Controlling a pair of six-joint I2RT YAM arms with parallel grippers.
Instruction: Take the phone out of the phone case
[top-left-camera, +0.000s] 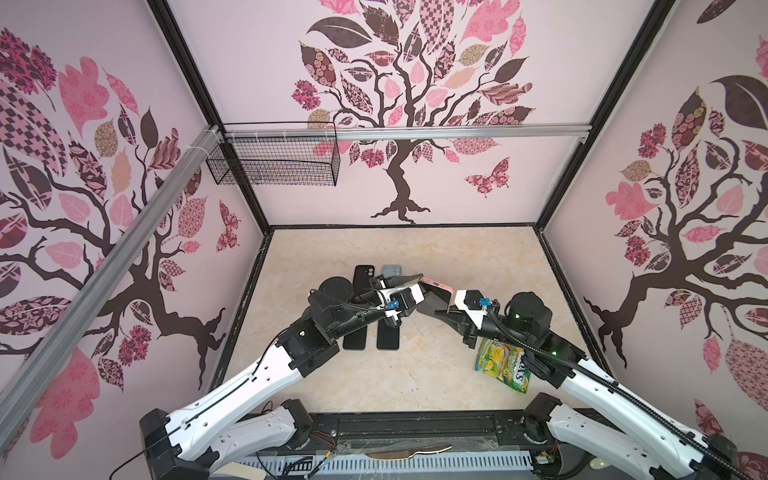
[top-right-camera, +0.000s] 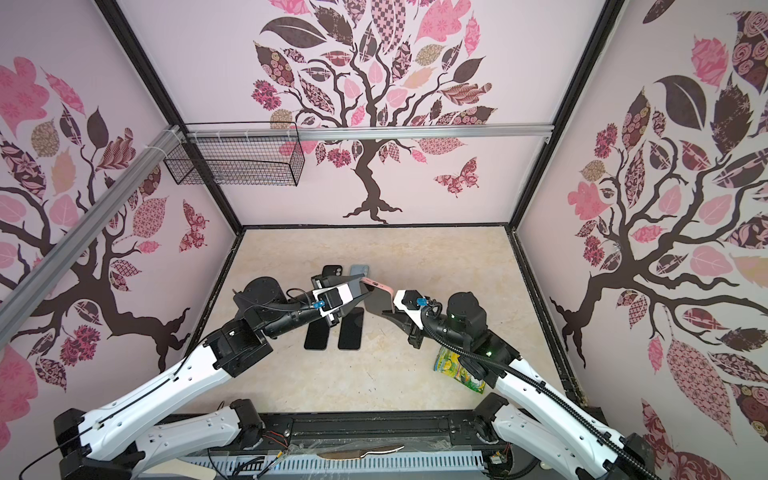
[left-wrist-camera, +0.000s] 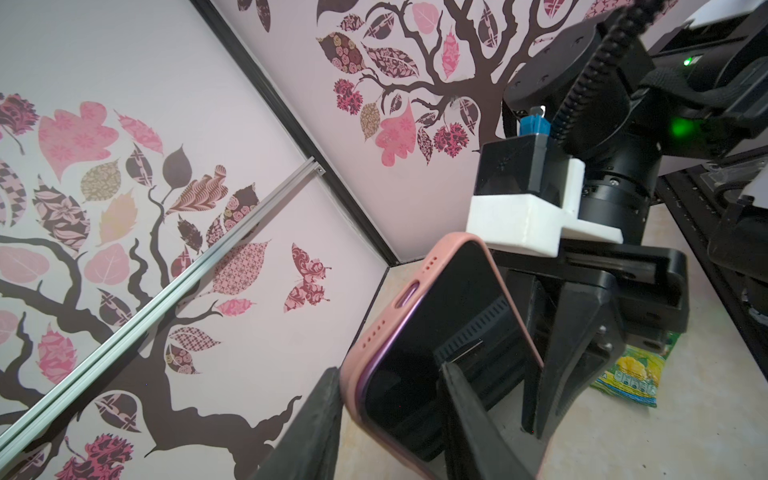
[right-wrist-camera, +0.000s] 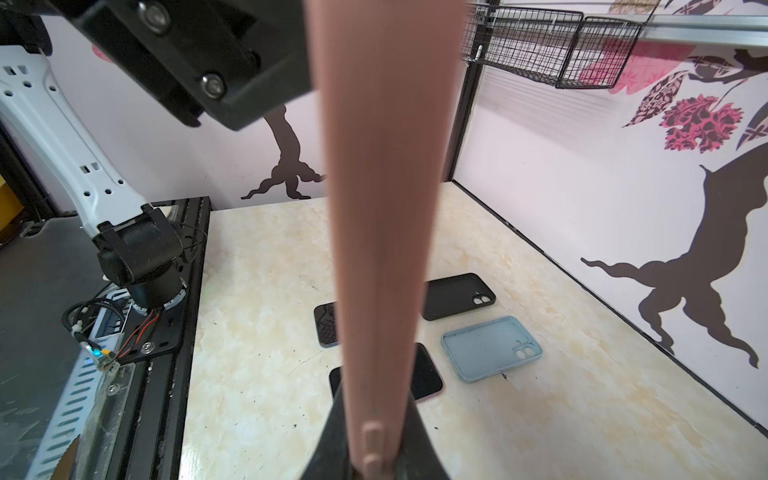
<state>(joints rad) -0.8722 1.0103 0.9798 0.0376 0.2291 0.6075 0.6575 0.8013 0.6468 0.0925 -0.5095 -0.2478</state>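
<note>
Table (top-left-camera: 415, 374): beige marbled top, bearing all the loose items.
Wire basket (top-left-camera: 274, 162): black, hung on the back-wall rail.
Left gripper (left-wrist-camera: 388, 374): part open around the cased handset's end, one finger by the pink back, one by the screen.
Right gripper (right-wrist-camera: 376, 403): jaws pinched on the case's buttoned side edge.
Pink phone case (left-wrist-camera: 384, 320): raised clear of the table, tilted, between both grippers.
Phone (left-wrist-camera: 449, 316): seated inside that case, screen dark.
Snack packet (top-left-camera: 503, 365): green-yellow, under the right arm.
Black phone (right-wrist-camera: 426, 374), second black phone (right-wrist-camera: 326, 326): flat, screens up.
Black case (right-wrist-camera: 457, 295), light blue case (right-wrist-camera: 486, 347): empty, side by side.
</note>
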